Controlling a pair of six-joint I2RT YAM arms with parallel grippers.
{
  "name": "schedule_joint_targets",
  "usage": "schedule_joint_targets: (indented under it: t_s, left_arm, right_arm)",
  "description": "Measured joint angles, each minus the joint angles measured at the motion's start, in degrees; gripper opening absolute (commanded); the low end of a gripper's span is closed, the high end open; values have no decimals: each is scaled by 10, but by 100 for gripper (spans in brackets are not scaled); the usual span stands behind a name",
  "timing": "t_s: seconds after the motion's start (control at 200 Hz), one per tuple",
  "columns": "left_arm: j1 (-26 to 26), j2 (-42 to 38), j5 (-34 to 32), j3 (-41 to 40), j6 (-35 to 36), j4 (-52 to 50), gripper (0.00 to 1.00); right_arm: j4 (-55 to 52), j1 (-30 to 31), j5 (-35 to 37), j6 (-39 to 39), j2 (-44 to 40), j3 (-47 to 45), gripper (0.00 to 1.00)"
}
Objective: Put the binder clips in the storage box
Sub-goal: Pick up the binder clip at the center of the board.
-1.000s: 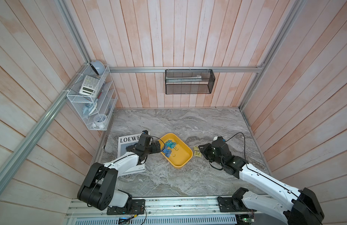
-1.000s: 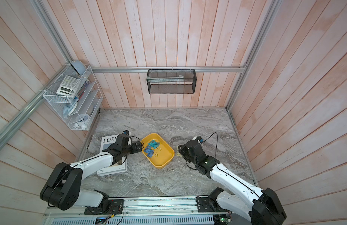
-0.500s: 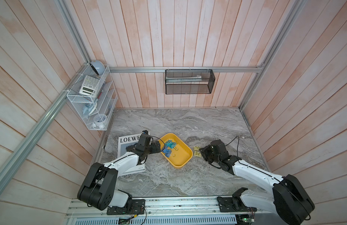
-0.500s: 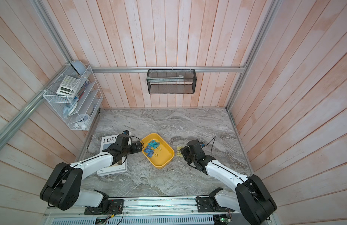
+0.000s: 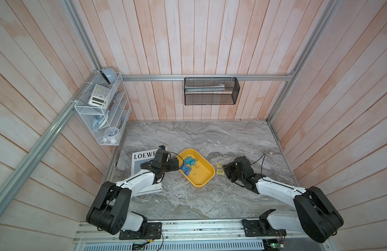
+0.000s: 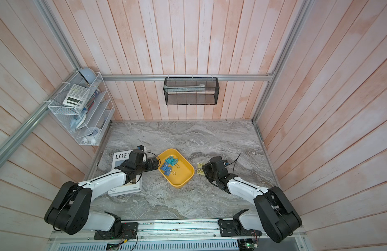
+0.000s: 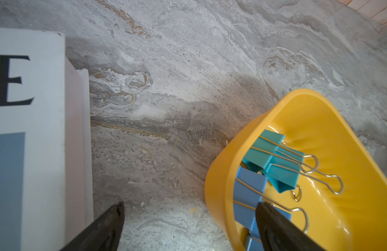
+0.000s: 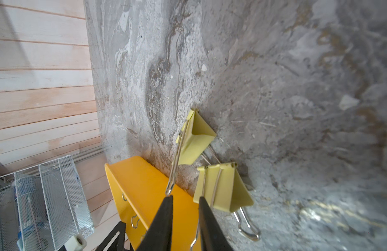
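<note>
We note the right gripper (image 8: 185,198) has dropped to the yellow clips (image 8: 223,187) beside the storage box (image 8: 144,184); jaws barely parted, nothing pinched; left gripper (image 7: 190,205) spread; last two to go.

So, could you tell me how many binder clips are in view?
6: two teal clips and two blue clips in the storage box, two pale yellow clips on the table beside it, by the right gripper.

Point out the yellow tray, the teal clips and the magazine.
yellow tray (image 5: 204,176), in a top view, bare floor.
teal clips (image 7: 283,178), left wrist view, one clip's folded body.
magazine (image 6: 121,156), in a top view, cover title.
</note>
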Motion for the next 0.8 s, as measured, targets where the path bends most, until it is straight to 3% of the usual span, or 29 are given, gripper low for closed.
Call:
schedule_joint_targets:
  t_s: [0.295, 0.8]
  left_arm:
    - [0, 0, 0, 0, 0, 0, 100]
    - [0, 4, 0, 0, 0, 0, 100]
  right_arm:
    - [54, -10, -25, 2, 57, 1, 25]
    - [63, -13, -76, -14, 45, 41, 24]
